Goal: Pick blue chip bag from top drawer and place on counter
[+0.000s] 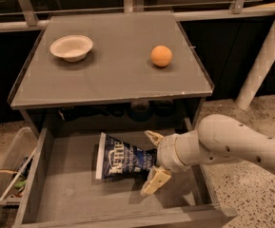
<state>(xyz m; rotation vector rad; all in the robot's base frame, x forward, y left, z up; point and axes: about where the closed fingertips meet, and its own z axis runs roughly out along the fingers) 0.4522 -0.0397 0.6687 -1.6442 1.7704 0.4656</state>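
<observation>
The blue chip bag (122, 158) lies flat on the bottom of the open top drawer (65, 194), its white sealed edge to the left. My gripper (153, 159) reaches in from the right at the bag's right end. It is open, with one pale finger (153, 137) behind the bag and the other (155, 181) in front of it. The bag's right end is partly hidden by the wrist. The grey counter (113, 75) is above the drawer.
A white bowl (71, 47) sits at the counter's back left and an orange (161, 56) at its back right. A clear plastic bin (8, 172) of clutter hangs left of the drawer. A white post (265, 56) leans at the right.
</observation>
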